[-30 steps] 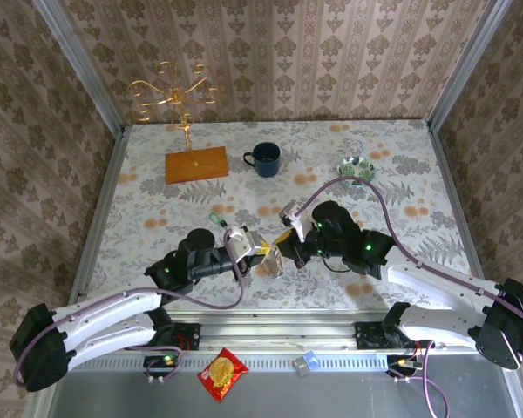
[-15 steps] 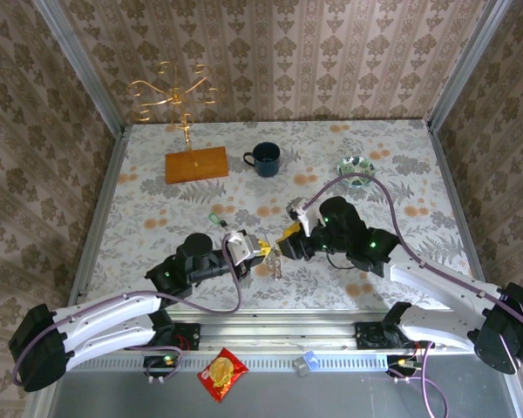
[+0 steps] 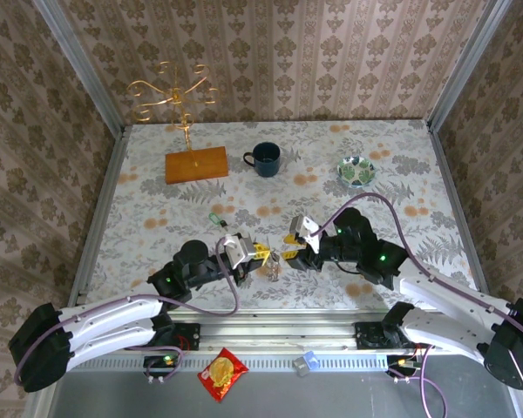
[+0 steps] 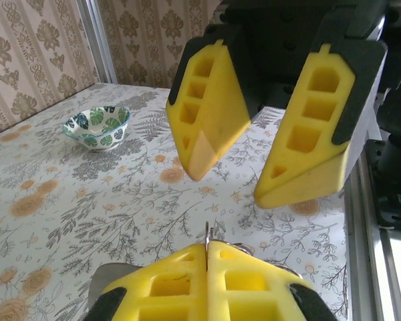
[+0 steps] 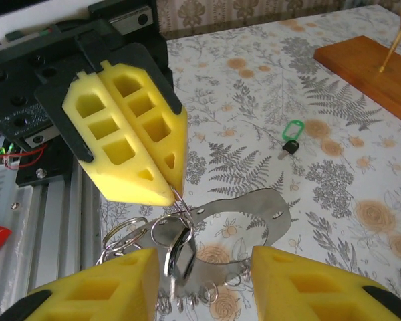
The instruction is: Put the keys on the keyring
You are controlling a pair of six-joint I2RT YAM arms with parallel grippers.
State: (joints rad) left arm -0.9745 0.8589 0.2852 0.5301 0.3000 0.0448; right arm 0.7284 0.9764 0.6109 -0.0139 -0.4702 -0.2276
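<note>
My left tool (image 5: 175,189) is closed, pinching the thin wire of the keyring (image 5: 166,235) between its pads. The ring bunch and grey strap (image 5: 257,207) hang below it, over the near edge of the surface (image 3: 401,174), about mid-width. My right tool (image 4: 235,186) is open with its 2 jaws apart and nothing held. It faces the left one, just beside the rings. 1 black-headed key (image 5: 292,131) lies flat on the surface, left of centre, well apart from both tools. It's not on the ring yet.

How to do it well, my guess:
- Hold the left pinch firm so the ring doesn't swing.
- Send the right tool to the key and grab the metal blade, not the black head, so the head's hole is free.
- Line the hole up with the ring's split end and feed slowly.

Risk: the tiny key slips or twists in the pads.
</note>
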